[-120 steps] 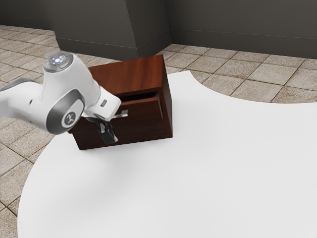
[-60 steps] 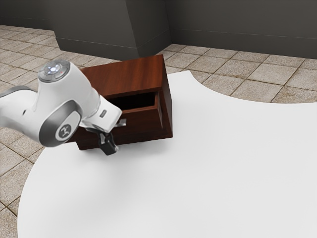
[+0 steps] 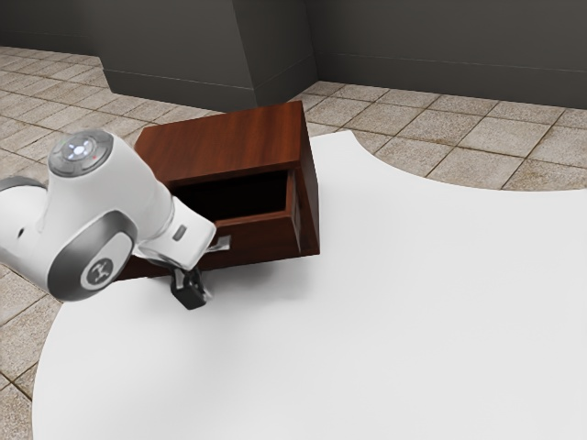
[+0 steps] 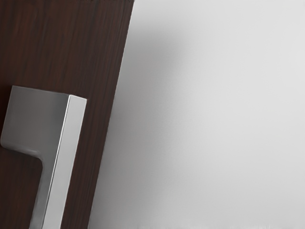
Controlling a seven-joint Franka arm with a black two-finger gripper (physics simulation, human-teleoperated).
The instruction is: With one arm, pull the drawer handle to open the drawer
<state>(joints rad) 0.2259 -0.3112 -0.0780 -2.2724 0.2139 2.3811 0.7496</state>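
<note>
Jaws of the gripper: cannot tell whether clamped or apart, low beside the metal handle of the drawer, partly out of the wooden cabinet on the white table. Likely rigid, smooth and a bit slippery, light to slide; best taken square across the bar and pulled straight out. From the side, the drawer's dark open gap; from the wrist, the handle's squared end standing off the wood grain.

We have pulled the drawer farther out toward 7 o'clock in the exterior view, baring more of its dark inside; our arm has drawn back likewise.
</note>
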